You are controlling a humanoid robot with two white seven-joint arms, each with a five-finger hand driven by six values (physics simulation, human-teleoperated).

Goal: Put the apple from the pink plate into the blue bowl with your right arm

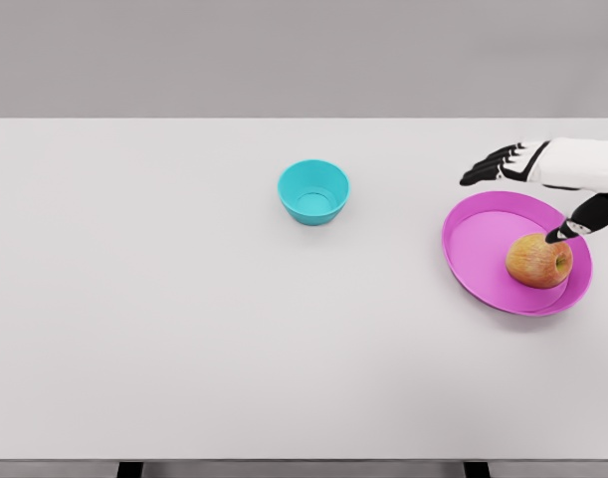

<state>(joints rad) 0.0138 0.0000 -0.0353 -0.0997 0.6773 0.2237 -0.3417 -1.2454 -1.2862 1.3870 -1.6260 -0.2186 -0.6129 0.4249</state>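
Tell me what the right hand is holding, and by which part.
Nothing. The right hand hovers open over the pink plate; the apple lies ungrasped.

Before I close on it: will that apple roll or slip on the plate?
Likely yes. The apple is round and sits loose near the pink plate's right rim, so a nudge could roll it. Its skin looks smooth, perhaps slippery. The right hand hangs open above.
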